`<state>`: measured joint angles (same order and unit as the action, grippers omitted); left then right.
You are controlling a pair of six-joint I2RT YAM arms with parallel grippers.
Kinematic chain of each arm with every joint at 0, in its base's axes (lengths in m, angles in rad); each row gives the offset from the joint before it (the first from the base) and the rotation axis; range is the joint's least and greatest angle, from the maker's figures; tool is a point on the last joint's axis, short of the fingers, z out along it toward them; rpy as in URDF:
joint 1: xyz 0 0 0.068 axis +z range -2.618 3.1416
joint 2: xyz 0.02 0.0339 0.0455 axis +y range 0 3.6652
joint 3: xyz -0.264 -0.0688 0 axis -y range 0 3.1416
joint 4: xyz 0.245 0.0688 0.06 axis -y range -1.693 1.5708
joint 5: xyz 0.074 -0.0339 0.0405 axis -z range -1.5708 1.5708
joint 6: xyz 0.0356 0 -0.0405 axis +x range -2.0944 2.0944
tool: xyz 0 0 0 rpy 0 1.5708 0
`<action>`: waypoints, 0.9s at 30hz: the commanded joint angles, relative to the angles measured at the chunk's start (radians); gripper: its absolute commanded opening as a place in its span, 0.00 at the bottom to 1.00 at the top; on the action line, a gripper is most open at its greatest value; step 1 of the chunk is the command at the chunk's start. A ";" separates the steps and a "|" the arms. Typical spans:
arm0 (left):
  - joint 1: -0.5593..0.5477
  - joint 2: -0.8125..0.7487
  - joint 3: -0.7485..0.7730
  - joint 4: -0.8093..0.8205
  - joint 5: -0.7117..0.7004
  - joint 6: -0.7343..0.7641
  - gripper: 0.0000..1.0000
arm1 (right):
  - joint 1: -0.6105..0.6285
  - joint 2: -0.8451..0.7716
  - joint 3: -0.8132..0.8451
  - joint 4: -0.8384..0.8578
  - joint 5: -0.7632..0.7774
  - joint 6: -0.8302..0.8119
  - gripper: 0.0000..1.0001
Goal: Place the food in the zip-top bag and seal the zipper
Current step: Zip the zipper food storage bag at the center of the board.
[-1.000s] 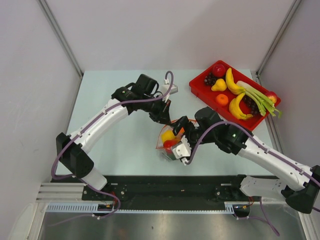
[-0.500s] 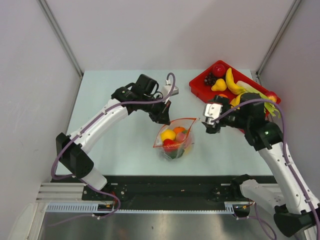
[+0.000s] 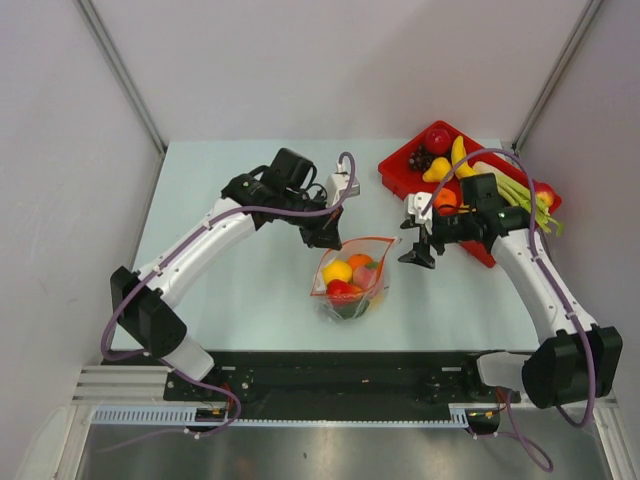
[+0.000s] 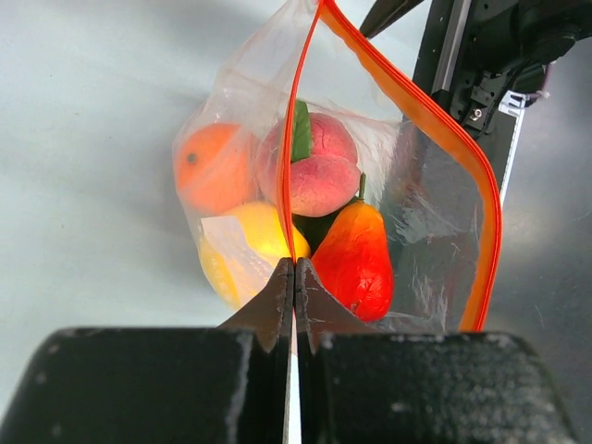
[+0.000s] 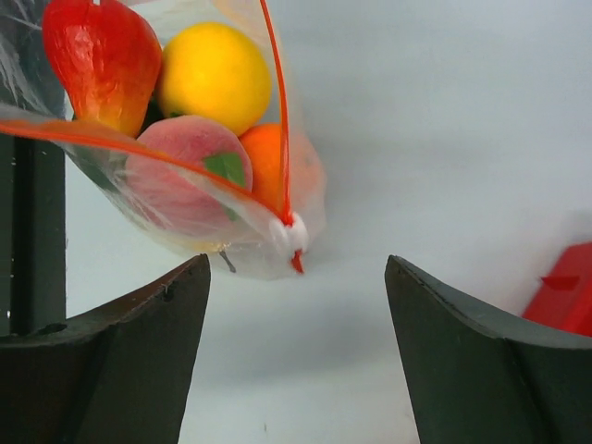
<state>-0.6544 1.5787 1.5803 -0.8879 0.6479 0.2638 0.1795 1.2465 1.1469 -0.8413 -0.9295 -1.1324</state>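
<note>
The clear zip-top bag stands open mid-table, holding an orange, a pink peach, a yellow fruit and a red-orange pear. Its orange-red zipper rims the open mouth and also shows in the left wrist view. My left gripper is shut on the zipper edge at the bag's far left corner, as the left wrist view shows. My right gripper is open and empty, just right of the bag. The zipper's white end lies ahead, between its fingers.
A red tray at the back right holds a red apple, dark grapes, a yellow pear, an orange, bananas and green stalks. Grey walls close in both sides.
My right gripper left the bag's mouth, swung out to the right, then turned back to face the bag's right corner. The left gripper has kept its hold.
</note>
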 commanded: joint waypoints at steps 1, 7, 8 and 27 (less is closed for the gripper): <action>0.001 -0.006 -0.005 0.053 0.075 0.052 0.00 | 0.023 0.044 0.010 0.068 -0.111 0.009 0.80; 0.001 0.003 -0.008 0.072 0.078 0.045 0.00 | 0.078 0.080 0.005 0.130 -0.111 0.089 0.29; 0.001 0.001 -0.008 0.072 0.075 0.049 0.00 | 0.081 0.077 0.005 0.125 -0.104 0.094 0.21; -0.097 -0.219 -0.099 0.373 -0.094 0.005 1.00 | 0.219 -0.163 -0.036 0.014 0.115 0.534 0.00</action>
<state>-0.6735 1.4910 1.5505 -0.7158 0.5888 0.3077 0.3920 1.1072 1.1286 -0.8375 -0.8490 -0.7044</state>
